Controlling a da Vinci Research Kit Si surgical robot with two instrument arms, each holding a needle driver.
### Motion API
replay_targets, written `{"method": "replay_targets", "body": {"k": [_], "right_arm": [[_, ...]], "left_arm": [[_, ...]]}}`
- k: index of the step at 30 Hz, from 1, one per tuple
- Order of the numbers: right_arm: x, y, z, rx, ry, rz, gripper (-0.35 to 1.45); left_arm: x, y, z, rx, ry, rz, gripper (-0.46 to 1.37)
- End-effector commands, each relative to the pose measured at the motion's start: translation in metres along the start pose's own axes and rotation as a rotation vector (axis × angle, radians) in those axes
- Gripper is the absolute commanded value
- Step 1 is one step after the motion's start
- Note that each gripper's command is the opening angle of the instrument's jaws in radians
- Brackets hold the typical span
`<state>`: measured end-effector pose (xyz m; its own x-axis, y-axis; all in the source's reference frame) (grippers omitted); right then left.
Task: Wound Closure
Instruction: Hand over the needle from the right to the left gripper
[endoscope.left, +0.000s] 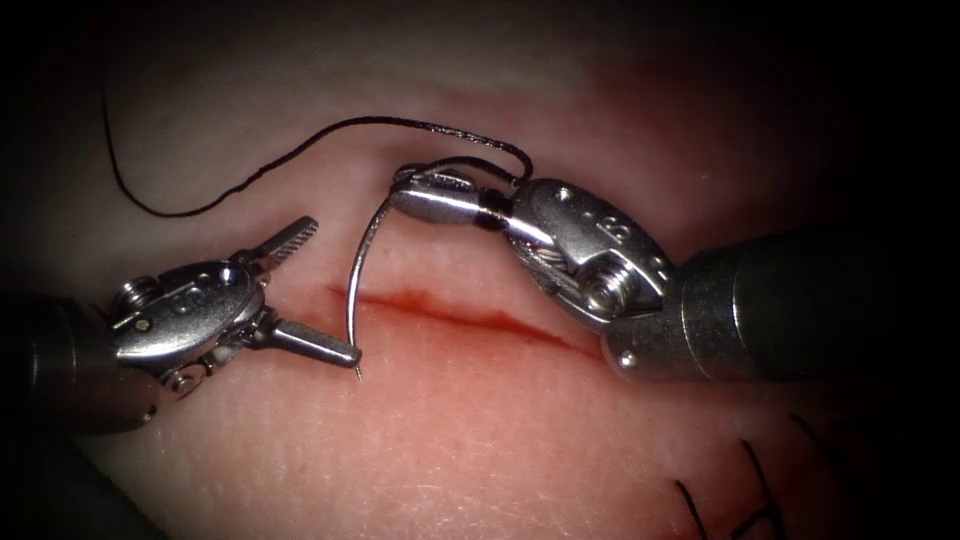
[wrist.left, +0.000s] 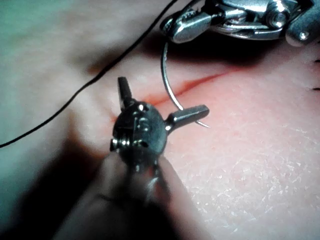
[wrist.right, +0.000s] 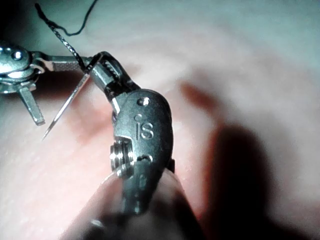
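Arching over the cut (endoscope.left: 450, 315), the needle (endoscope.left: 358, 270) is free of the tissue (endoscope.left: 450, 430). Its thread end sits clamped in the right hand (endoscope.left: 425, 192), beyond the cut; its tip hangs just this side of the cut's left end, beside the lower jaw of the left hand (endoscope.left: 305, 290), which is spread wide and holds nothing. That hand is nearer the tip. Thread (endoscope.left: 300, 155) loops away beyond the cut. The right hand's body reads "IS"; cut ends (endoscope.left: 750, 490) lie right of the cut.

Both tools look like polished, glossy metal: the left tool (endoscope.left: 300, 290) has ridged jaw faces, the right tool's are mostly hidden, its jaws being closed. The needle (endoscope.left: 356, 280) is thin bright steel. The thread (endoscope.left: 250, 170) is dark, matt, braided. The tissue (endoscope.left: 450, 430) is moist, finely wrinkled.
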<state>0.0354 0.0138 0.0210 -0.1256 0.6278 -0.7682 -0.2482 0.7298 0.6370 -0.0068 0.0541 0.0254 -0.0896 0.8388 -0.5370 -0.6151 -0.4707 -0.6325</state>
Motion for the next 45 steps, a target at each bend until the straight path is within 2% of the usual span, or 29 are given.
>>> {"method": "replay_targets", "body": {"k": [1, 3, 6, 9, 11, 16, 20, 23, 28, 30, 32, 33, 34, 37, 38, 40, 42, 45], "right_arm": [[0.0000, -0.0001, 0.0001, -0.003, -0.006, -0.036, -0.35], [-0.0001, -0.0004, 0.0002, 0.010, -0.011, -0.070, -0.35], [-0.0001, -0.0009, 0.0003, 0.037, -0.023, -0.155, -0.35], [-0.0001, -0.0012, 0.0004, 0.050, -0.021, -0.183, -0.35], [-0.0001, -0.0014, 0.0006, 0.048, -0.020, -0.195, -0.35], [-0.0002, -0.0020, 0.0014, 0.042, -0.024, -0.230, -0.35], [-0.0003, -0.0025, 0.0020, 0.039, -0.022, -0.230, -0.35], [-0.0003, -0.0026, 0.0021, 0.041, -0.027, -0.230, -0.35], [-0.0003, -0.0025, 0.0019, 0.044, -0.030, -0.231, -0.35], [-0.0003, -0.0026, 0.0019, 0.045, -0.033, -0.231, -0.35], [-0.0003, -0.0026, 0.0019, 0.046, -0.035, -0.231, -0.35], [-0.0004, -0.0026, 0.0019, 0.047, -0.038, -0.231, -0.35], [-0.0004, -0.0026, 0.0019, 0.048, -0.038, -0.231, -0.35], [-0.0004, -0.0026, 0.0019, 0.048, -0.038, -0.232, -0.35], [-0.0004, -0.0026, 0.0019, 0.048, -0.038, -0.232, -0.35], [-0.0005, -0.0026, 0.0019, 0.048, -0.038, -0.232, -0.35], [-0.0005, -0.0025, 0.0019, 0.049, -0.041, -0.233, -0.35], [-0.0006, -0.0024, 0.0019, 0.035, -0.011, -0.240, -0.33]], "left_arm": [[-0.0001, -0.0002, 0.0001, 0.025, -0.005, 0.000, 1.15], [-0.0002, -0.0003, 0.0000, 0.034, -0.009, 0.000, 1.14], [-0.0003, -0.0004, -0.0003, 0.048, -0.010, -0.002, 0.97], [-0.0006, -0.0003, -0.0004, 0.066, -0.015, -0.014, 0.50], [-0.0007, -0.0002, -0.0003, 0.078, -0.020, -0.015, 0.33], [-0.0008, 0.0000, -0.0001, 0.087, -0.042, -0.020, 0.17], [-0.0008, 0.0000, 0.0000, 0.088, -0.042, -0.026, 0.18], [-0.0006, -0.0002, 0.0001, 0.091, -0.045, -0.026, 0.33], [-0.0006, -0.0002, 0.0002, 0.083, -0.042, -0.027, 0.41], [-0.0006, -0.0002, 0.0002, 0.077, -0.041, -0.039, 0.34], [-0.0005, -0.0002, 0.0003, 0.072, -0.040, -0.051, 0.15], [-0.0005, -0.0001, 0.0004, 0.048, -0.034, -0.070, -0.25], [-0.0005, -0.0001, 0.0004, 0.038, -0.028, -0.076, -0.35], [-0.0002, -0.0001, 0.0003, -0.003, 0.025, -0.192, -0.35], [-0.0002, 0.0000, 0.0002, -0.015, 0.036, -0.199, -0.35], [0.0000, 0.0000, -0.0002, -0.091, 0.061, -0.196, -0.35], [0.0003, 0.0000, -0.0006, -0.144, 0.056, -0.211, -0.35], [0.0005, 0.0000, -0.0010, -0.188, 0.049, -0.237, -0.35]]}}
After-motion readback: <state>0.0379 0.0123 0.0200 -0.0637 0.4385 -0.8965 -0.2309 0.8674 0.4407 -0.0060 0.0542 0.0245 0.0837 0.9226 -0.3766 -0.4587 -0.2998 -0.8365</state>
